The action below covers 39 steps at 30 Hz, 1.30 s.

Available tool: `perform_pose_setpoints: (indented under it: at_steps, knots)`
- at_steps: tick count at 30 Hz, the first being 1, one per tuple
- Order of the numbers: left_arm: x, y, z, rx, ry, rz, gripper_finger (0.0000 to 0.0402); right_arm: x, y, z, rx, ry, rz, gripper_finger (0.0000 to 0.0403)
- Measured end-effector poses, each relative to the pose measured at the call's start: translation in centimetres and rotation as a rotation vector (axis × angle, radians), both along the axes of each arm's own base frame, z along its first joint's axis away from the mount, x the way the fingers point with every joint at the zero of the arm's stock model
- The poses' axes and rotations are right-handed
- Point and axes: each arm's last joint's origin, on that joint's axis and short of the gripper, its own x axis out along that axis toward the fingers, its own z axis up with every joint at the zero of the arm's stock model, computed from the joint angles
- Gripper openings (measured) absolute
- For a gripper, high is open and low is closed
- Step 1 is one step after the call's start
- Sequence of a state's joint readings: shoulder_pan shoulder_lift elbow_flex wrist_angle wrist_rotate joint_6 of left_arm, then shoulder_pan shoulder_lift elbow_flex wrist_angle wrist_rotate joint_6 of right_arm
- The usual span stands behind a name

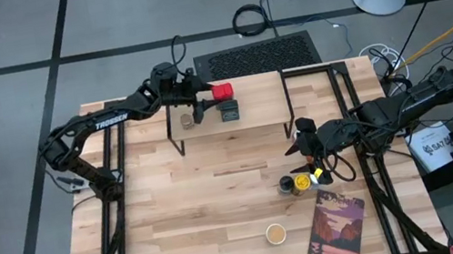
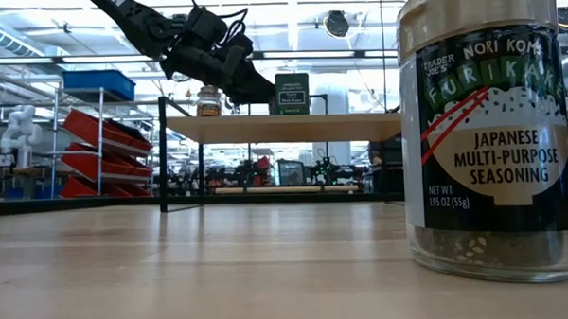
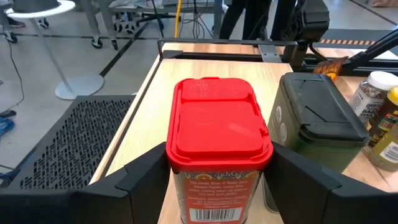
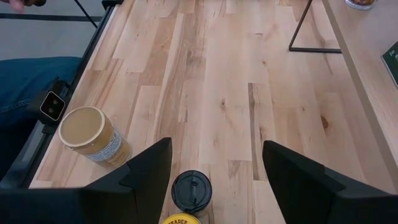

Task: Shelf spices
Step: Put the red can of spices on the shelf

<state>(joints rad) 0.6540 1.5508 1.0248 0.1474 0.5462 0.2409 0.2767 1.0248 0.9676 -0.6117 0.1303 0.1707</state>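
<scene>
Two arms work at once, but the move in hand belongs to the left gripper (image 3: 219, 180), which is clamped on the red-lidded rectangular spice tin (image 1: 222, 91) and holds it upright over the pale wooden plank shelf (image 1: 258, 94) along the table's far edge, just beside a dark green-lidded tin (image 3: 317, 118) already standing there; the tin's long axis is vertical, so a straight descent should seat it; the right gripper (image 4: 214, 168), fingers spread and empty, hangs near the table's right edge directly above a small black-capped jar (image 4: 191, 191), with a tan-topped jar (image 4: 90, 134) lying well off to one side.
</scene>
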Motion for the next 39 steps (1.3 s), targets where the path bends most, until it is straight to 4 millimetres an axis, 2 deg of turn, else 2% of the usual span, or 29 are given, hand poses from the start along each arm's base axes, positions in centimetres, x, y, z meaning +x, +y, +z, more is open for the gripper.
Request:
perform_pose_setpoints:
  at_steps: [16,30,35,39]
  knots:
    - [0.7,-1.0,-0.1,0.002,0.021,0.037,0.0253,0.0,0.0,0.0,0.000,-0.001,0.000,0.0240]
    - [0.7,-1.0,-0.1,-0.005,0.022,0.026,0.0254,0.0,0.0,0.0,0.000,-0.001,0.000,0.0240]
    - [0.4,-1.2,-0.2,-0.016,0.048,0.005,0.0269,0.0,0.0,0.0,0.001,-0.001,0.000,0.0240]
    - [0.1,-1.5,0.7,0.008,0.029,0.002,0.0283,0.0,0.0,0.0,0.001,-0.001,0.000,0.0240]
